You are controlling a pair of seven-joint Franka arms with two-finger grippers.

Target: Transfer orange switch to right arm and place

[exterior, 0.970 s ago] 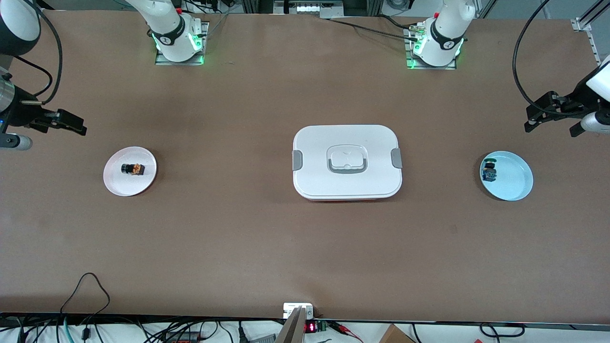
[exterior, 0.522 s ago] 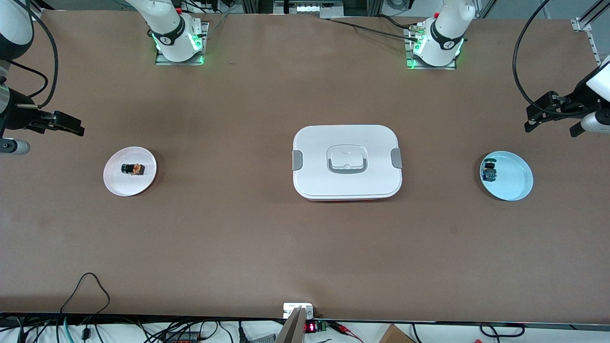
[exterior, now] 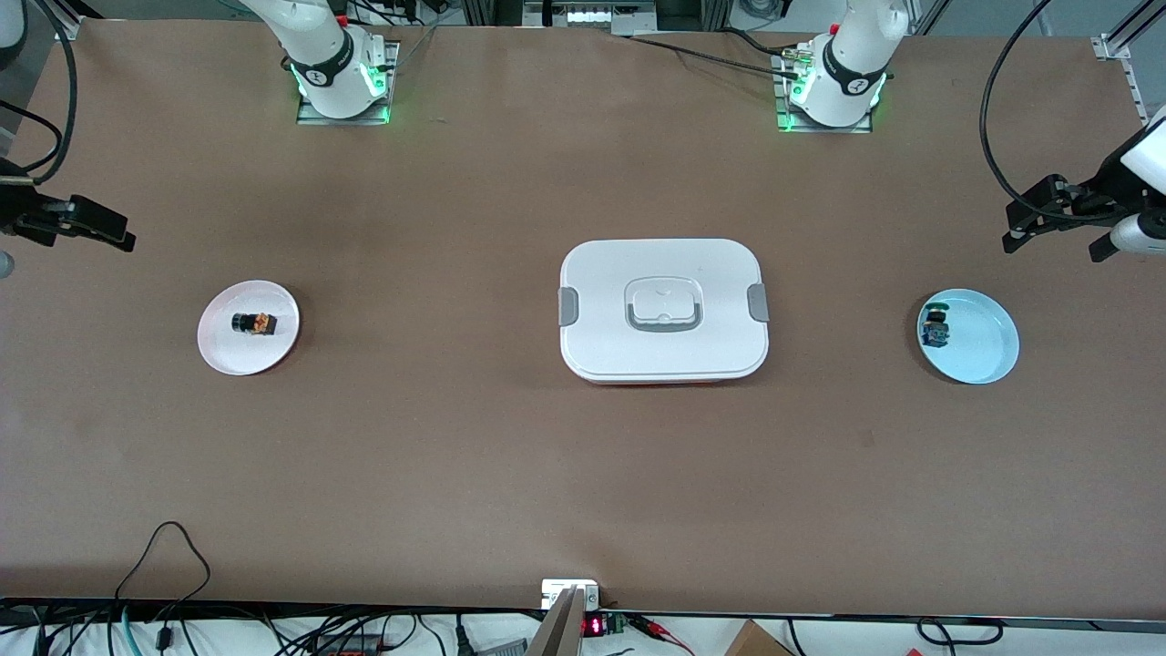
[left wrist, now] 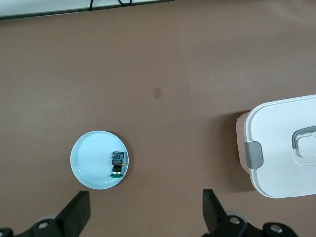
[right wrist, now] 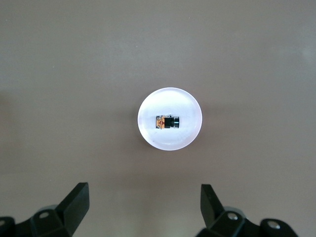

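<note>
We judge the pick-up not yet begun: the small orange switch with its black cylindrical head (exterior: 253, 322) lies on the round white plate (exterior: 273, 351) toward the right arm's end, under the open, empty right gripper (right wrist: 143, 203), which must descend onto it, while the left gripper (left wrist: 146, 213) waits open over the light-blue plate (left wrist: 88, 163).

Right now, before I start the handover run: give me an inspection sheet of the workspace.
Surface: brown table, bare between the items.
Job's things: orange switch lying on its side on the white plate, toward the right arm's end.
Clutter: closed white lidded box mid-table; blue switch on the light blue plate.
Grippers: right gripper open, empty, above the table near the white plate; left gripper open, empty, above the table near the light blue plate.
Cables: loose black loop at the table edge nearest the camera.
Surroundings: white robot mounts and metal frame parts at the far edge; cables and small electronics beyond the near edge.
</note>
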